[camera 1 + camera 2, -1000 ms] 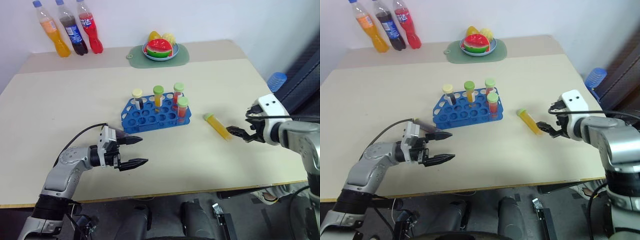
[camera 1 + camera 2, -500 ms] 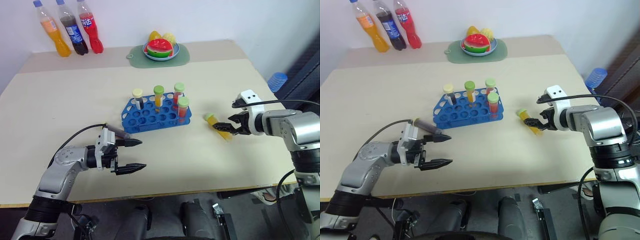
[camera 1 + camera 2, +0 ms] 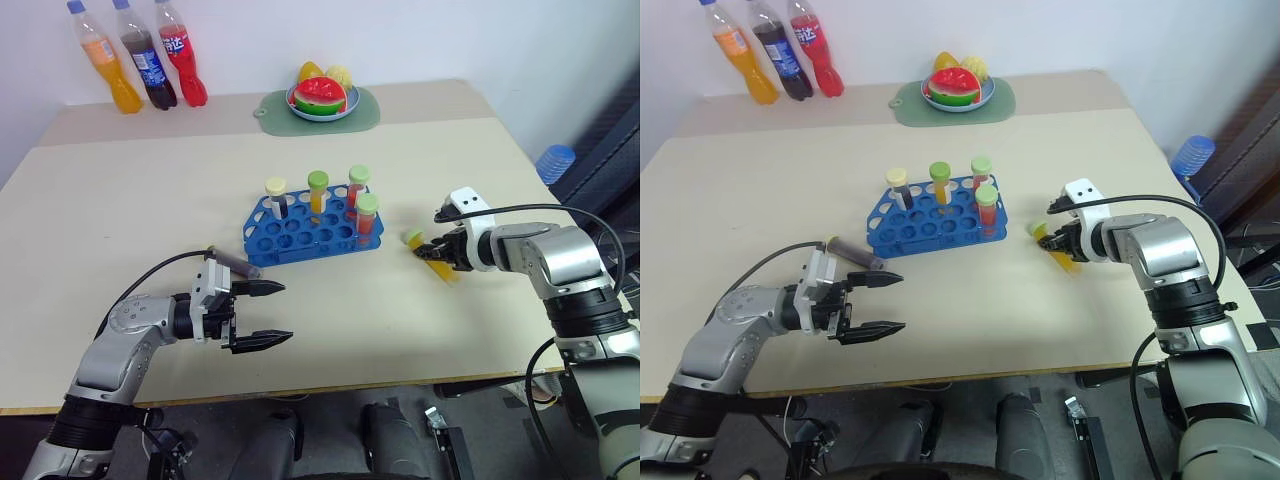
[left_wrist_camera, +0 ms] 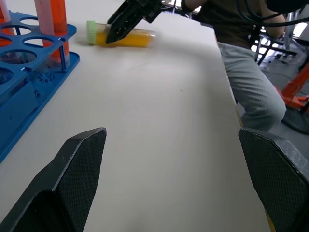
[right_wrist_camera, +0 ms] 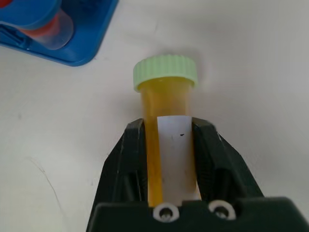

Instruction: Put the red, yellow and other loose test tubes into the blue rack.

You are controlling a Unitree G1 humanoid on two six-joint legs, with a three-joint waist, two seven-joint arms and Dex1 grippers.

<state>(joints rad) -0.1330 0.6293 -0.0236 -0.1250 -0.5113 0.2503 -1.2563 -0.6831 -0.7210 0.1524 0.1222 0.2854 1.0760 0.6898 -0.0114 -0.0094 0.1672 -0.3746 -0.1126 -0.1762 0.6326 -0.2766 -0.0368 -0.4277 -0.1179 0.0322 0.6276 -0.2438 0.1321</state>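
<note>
The blue rack [image 3: 300,232] stands mid-table with several capped tubes upright in it, two of them red [image 3: 357,187]. To its right the yellow test tube [image 3: 423,245] with a green cap [image 5: 165,72] lies on the table. My right gripper [image 5: 169,126] is shut on its body, one finger on each side, and shows from the head too [image 3: 438,250]. My left gripper [image 3: 286,312] hovers open and empty in front of the rack's left end. A dark tube-like thing [image 3: 230,263] lies just behind it. No loose red tube shows.
Three drink bottles [image 3: 150,60] stand at the far left corner. A plate of toy fruit [image 3: 320,98] rests on a green mat at the back. A blue-capped bottle [image 3: 553,160] sits off the right edge. A person's trouser leg [image 4: 251,82] shows beyond the table.
My right gripper moved left along the table onto the yellow tube and shut on it. The left gripper stayed put and open.
</note>
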